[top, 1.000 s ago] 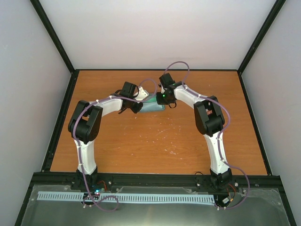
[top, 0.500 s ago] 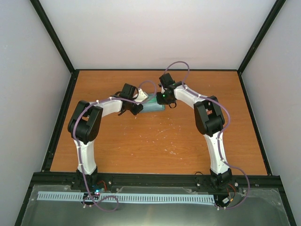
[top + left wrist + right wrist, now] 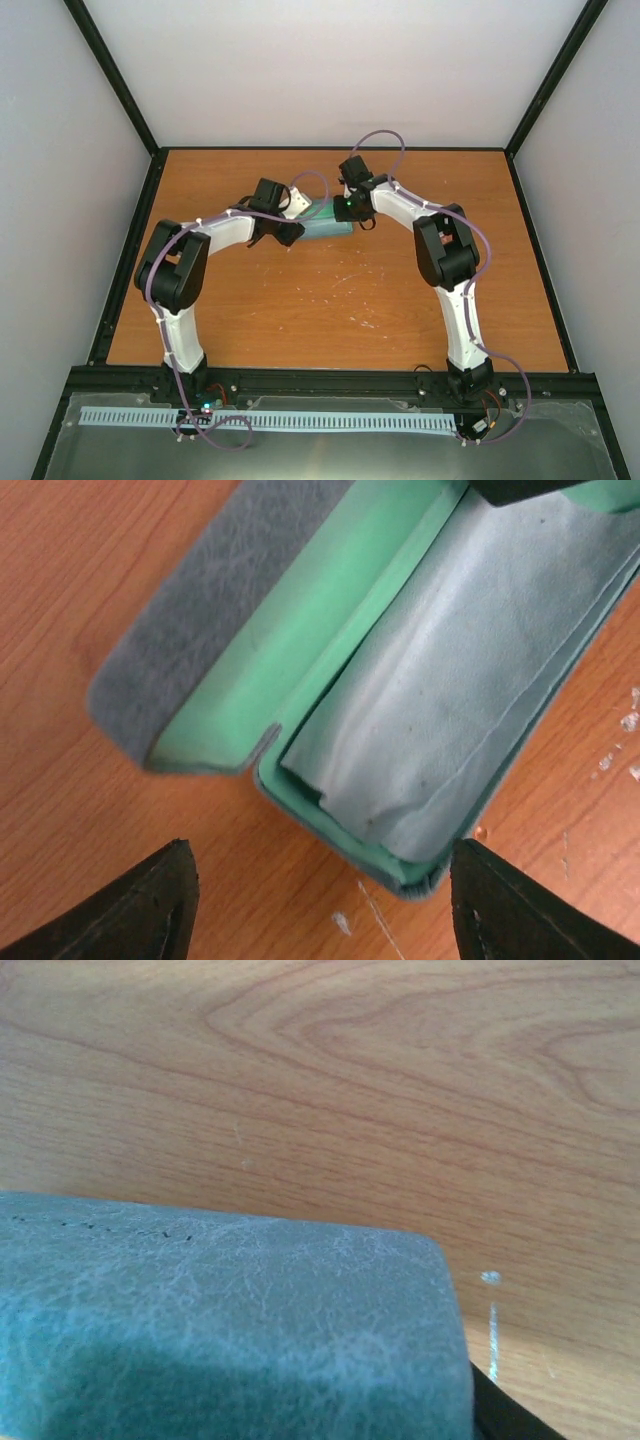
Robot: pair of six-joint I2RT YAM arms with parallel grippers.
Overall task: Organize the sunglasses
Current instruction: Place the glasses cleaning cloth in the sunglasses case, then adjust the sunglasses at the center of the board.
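Observation:
The blue-grey case (image 3: 326, 226) lies open at the table's middle back, between both grippers. In the left wrist view its lid (image 3: 215, 610) is folded back to the left, showing a mint-green lining. A pale blue cloth (image 3: 450, 700) fills the tray. The sunglasses are hidden. My left gripper (image 3: 322, 885) stands open over bare wood just short of the case's near end, holding nothing. My right gripper (image 3: 347, 212) is at the case's far end. In the right wrist view the case's grey skin (image 3: 220, 1330) fills the lower frame, with one black finger (image 3: 500, 1415) beside it.
The orange wooden table (image 3: 330, 300) has pale scuff marks near its centre. A black frame runs along its edges, with grey walls close on three sides. Both arms arch inward from the near edge.
My left gripper's jaws have spread apart and that arm's elbow has swung slightly left. The right arm and the case have stayed put.

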